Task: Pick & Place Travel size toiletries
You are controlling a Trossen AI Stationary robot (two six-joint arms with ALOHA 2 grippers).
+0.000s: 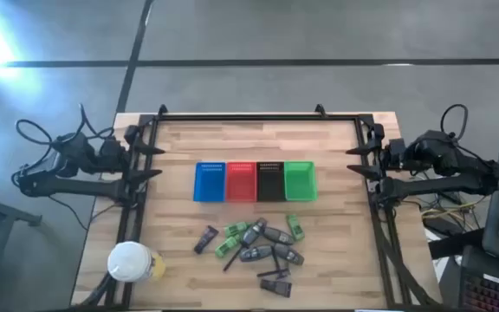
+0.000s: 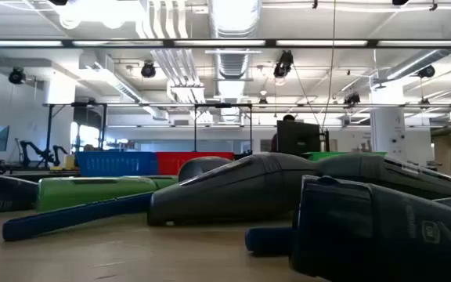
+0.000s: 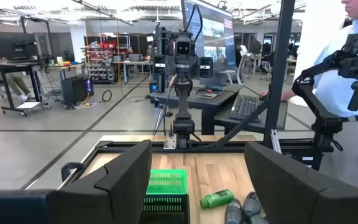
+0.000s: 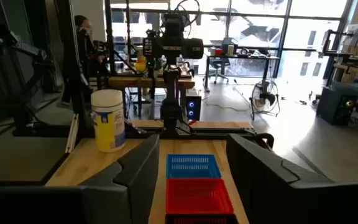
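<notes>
Dark matte tubes point(image 2: 241, 192) fill the low view's foreground, part of the toiletries point(image 1: 256, 247) heaped at lower centre of the high view below the ribbed baskets point(image 1: 255, 181), roughly midway between the left gripper point(image 1: 150, 162) and right gripper point(image 1: 358, 162), both open and empty.

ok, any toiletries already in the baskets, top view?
No. All four baskets look empty in the high view; the toiletries lie loose on the table in front of them.
</notes>
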